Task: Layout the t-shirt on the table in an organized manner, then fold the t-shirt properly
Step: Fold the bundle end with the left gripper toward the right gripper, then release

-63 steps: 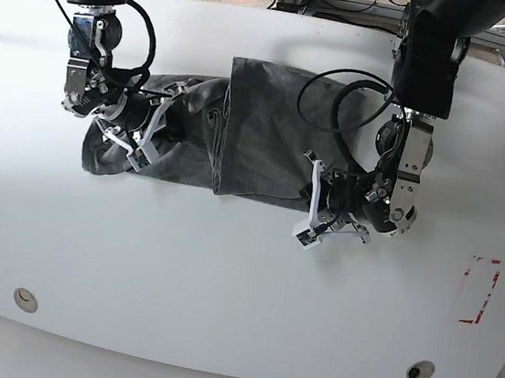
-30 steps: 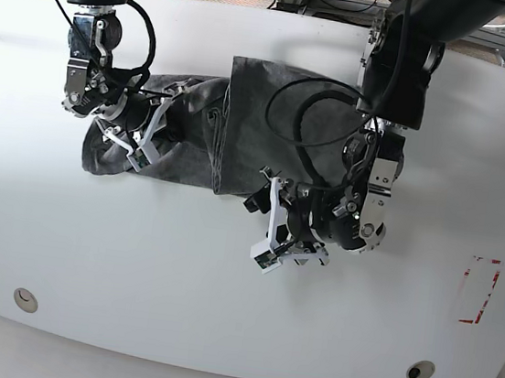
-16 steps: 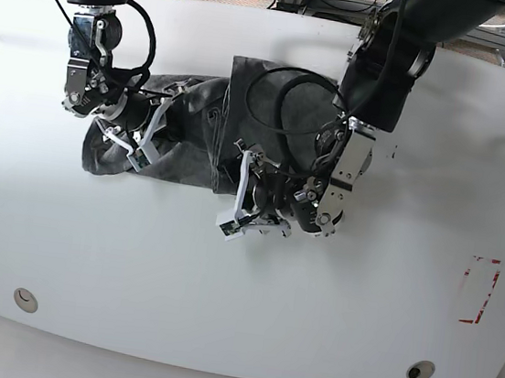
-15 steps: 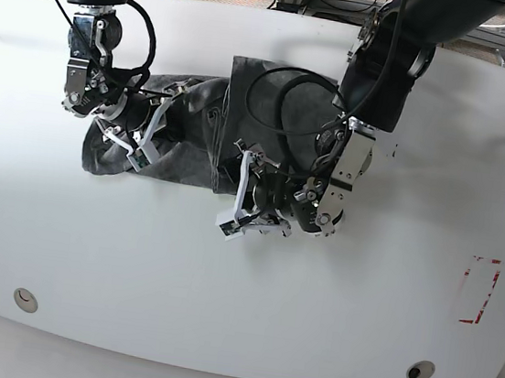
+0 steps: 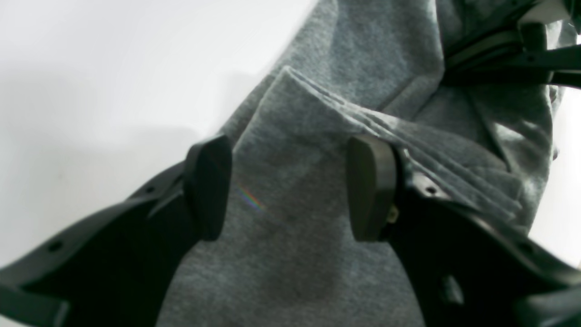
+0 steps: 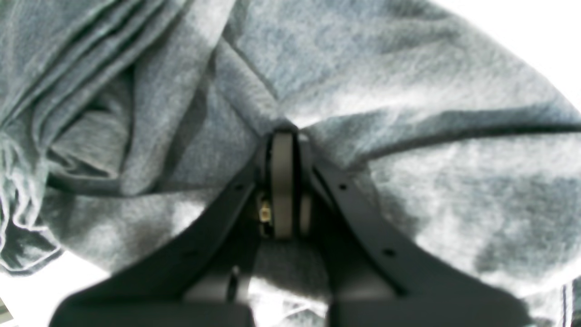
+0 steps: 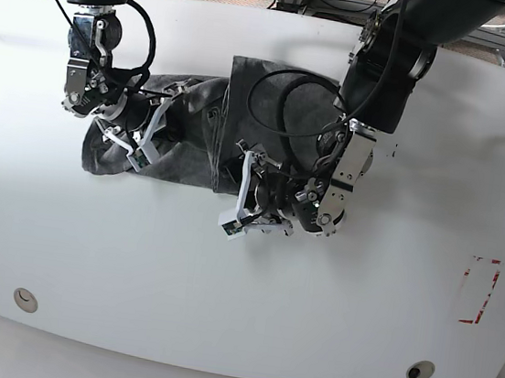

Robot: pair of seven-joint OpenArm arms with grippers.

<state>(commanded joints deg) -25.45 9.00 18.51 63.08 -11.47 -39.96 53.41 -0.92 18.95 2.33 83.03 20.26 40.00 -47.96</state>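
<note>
1. Dark heather-grey t-shirt (image 7: 204, 132), soft and wrinkled, no print; lies across the upper middle of the glossy white bench (image 7: 132, 266).
2. Partly folded: a flatter rectangular panel toward the centre, a bunched and creased mass toward the base view's left.
3. Seen close in the left wrist view, cloth (image 5: 317, 190) shows several stacked layers with a stepped folded edge running diagonally.
4. Seen close in the right wrist view, cloth (image 6: 408, 136) gathers into radiating creases around a pinch point, with ridged folds at that view's left.
5. Right claw (image 7: 134, 138), on the base view's left, sits over the bunched portion; jaws pressed together on a pinch of t-shirt, pads (image 6: 282, 181) meeting with fabric drawn up around them.
6. Left claw (image 7: 243, 204), on the base view's right, sits at the lower edge of the folded panel, near its lower left corner.
7. Left claw (image 5: 290, 186) spread wide, fingers (image 5: 209, 186) well apart; one finger at the cloth's edge by bare bench, the other over the layered fold. Cannot tell whether the pads touch the fabric.
8. Red-tape rectangle (image 7: 478, 290) far off at the base view's right, well apart from the t-shirt.
9. Two round grommet holes (image 7: 25, 299) near the bench's lower edge.
</note>
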